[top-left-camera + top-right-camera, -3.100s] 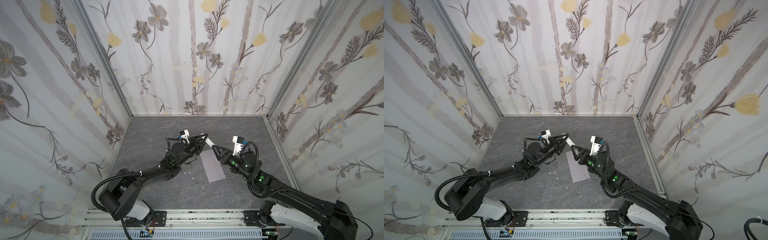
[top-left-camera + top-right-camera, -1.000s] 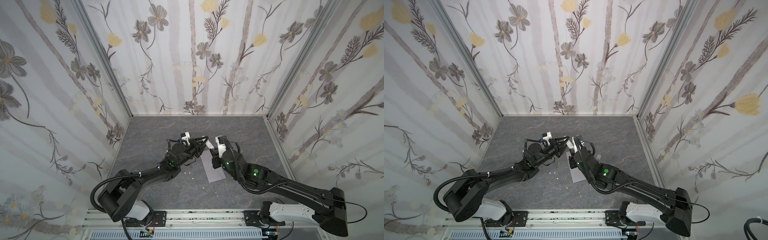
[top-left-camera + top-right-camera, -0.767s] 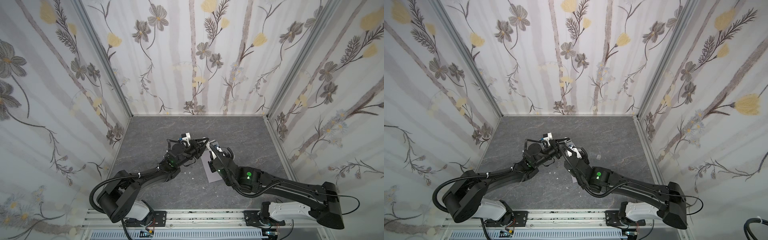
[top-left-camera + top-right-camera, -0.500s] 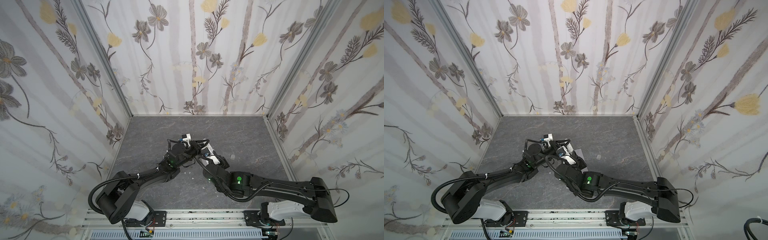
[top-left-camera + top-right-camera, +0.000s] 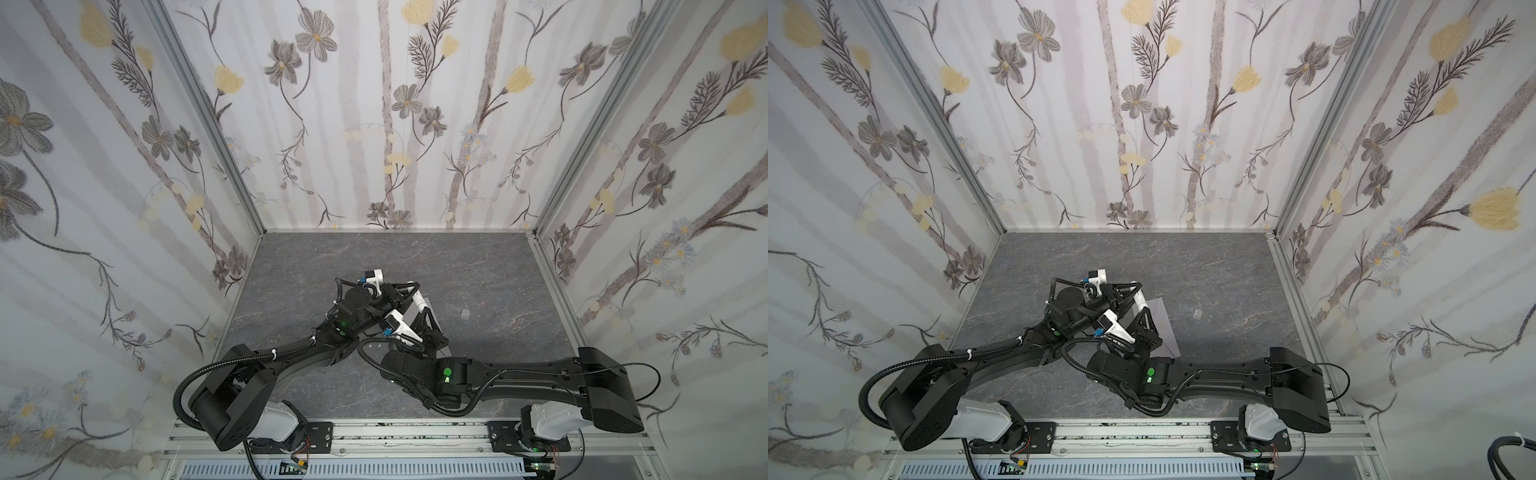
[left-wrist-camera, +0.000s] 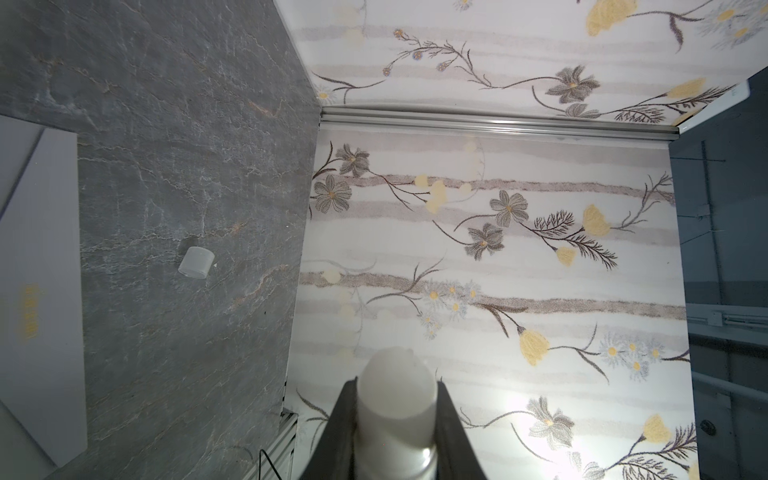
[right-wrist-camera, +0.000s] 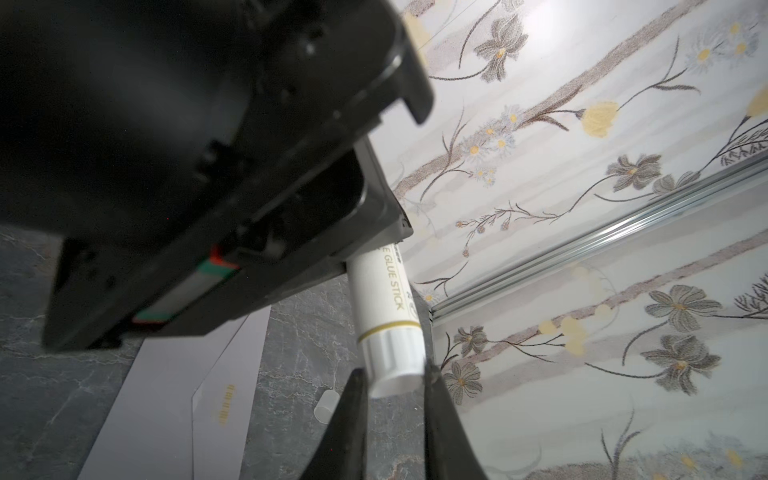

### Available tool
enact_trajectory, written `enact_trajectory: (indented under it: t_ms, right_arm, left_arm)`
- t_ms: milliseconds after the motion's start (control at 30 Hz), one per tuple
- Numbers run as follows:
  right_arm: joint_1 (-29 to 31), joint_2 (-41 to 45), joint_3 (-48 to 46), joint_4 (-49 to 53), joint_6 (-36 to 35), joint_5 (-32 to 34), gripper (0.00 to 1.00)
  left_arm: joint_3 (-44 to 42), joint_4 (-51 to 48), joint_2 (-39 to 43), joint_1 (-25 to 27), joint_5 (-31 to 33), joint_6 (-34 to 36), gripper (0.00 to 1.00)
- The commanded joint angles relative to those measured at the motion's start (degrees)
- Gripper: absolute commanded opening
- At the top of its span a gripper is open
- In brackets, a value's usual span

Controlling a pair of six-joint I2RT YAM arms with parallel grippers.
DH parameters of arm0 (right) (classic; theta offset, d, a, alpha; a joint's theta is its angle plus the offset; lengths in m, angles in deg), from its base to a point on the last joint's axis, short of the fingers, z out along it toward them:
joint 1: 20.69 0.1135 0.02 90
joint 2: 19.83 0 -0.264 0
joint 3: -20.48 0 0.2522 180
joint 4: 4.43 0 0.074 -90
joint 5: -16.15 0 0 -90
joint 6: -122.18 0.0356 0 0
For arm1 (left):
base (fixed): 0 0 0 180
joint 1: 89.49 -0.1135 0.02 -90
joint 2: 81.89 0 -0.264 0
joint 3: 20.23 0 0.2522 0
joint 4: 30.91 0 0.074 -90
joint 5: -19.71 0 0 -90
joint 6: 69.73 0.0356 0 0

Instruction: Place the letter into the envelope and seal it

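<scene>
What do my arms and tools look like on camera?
The left arm and right arm are matte black with boxy links, white bases, green lights, black cables and white wrist cameras. The left tool and right tool each have two flat black fingers.

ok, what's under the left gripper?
The envelope lies flat on the table, partly hidden by the left gripper. No letter shows; whether it's inside cannot be told.
</scene>
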Motion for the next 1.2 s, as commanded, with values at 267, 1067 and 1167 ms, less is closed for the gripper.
enact_trajectory:
  t_ms: [267,1067,1167]
  right_arm:
    - [0.4,3.4,2.2,3.4,9.7,-10.9,0.36]
    - [-26.3,38.2,-26.2,-33.3,60.4,-71.5,0.62]
    - [-27.6,35.6,-27.5,-39.3,64.5,-74.5,0.63]
  left_arm:
    - [-0.3,7.0,1.6,0.0,0.7,-1.2,0.00]
    - [-0.2,7.1,1.2,0.3,7.0,2.1,0.00]
    - [-0.2,7.1,1.4,0.7,8.4,2.4,0.00]
